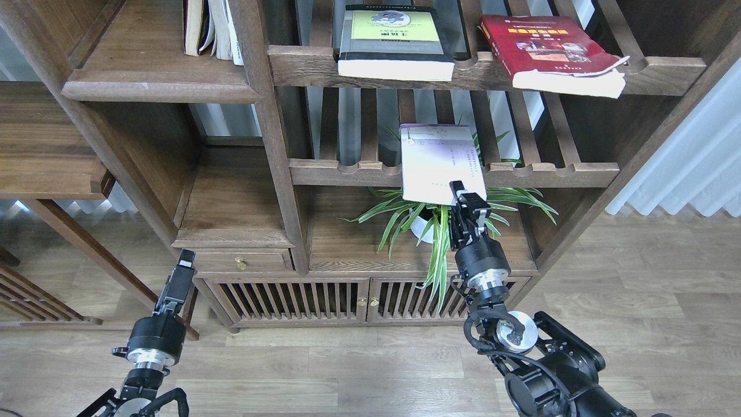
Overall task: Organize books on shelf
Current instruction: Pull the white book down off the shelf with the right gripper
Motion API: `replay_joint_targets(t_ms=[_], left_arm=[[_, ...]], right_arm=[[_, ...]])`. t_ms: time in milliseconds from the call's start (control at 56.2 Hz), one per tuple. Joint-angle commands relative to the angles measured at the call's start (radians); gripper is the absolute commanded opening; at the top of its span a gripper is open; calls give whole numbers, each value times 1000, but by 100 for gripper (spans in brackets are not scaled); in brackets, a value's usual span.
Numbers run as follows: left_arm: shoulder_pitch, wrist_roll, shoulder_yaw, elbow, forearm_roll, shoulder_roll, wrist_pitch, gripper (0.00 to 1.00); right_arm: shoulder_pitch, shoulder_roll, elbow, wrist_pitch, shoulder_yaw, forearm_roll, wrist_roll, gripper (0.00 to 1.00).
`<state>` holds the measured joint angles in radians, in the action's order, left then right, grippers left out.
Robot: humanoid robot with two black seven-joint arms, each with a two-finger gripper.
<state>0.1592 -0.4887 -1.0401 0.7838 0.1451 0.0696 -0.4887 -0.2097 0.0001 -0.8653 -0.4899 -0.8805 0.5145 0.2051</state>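
My right gripper [461, 194] is clamped on the near lower corner of the pale lilac-white book [441, 163], one finger showing on its cover; the book stands tilted, its far edge leaning over the scalloped front rail of the middle slatted shelf [550, 172]. Directly beneath this gripper a spider plant [440, 231] spreads long, narrow green leaves out of a white pot, crowding the room below and to both sides of my wrist. Above the held book, on the upper slatted shelf [660, 69], the black-grey book [396, 40] lies flat with its thick white page block overhanging the rail; to the right of it, apart, the red book [550, 52] lies flat and skewed, its near corner curled and jutting past the rail. Up and left of the right gripper, past a vertical post, is the solid board shelf [156, 75], smooth dark wood with a rounded front edge; a few upright books [211, 29] stand at its right end and the board left of them is bare. My left gripper [184, 266] hangs low, well apart from every book, in front of a small drawer; it holds nothing, and I cannot tell how its fingers stand.
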Motion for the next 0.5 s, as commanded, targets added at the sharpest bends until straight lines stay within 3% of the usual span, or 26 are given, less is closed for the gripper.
replay_joint_targets(t_ms=[0,107,481], left_arm=[[-9,0,3,2,-16,1,0,100],[-16,0,23,17,-35,3,0,100],[-29,0,120,21,-67,61,0,100]], right_arm=[[120,0,-64,1,18,-70,-38,3],[217,0,-98,1,21,-105,-69,3],[312,-9,-100,1,84,-106,-73,3]])
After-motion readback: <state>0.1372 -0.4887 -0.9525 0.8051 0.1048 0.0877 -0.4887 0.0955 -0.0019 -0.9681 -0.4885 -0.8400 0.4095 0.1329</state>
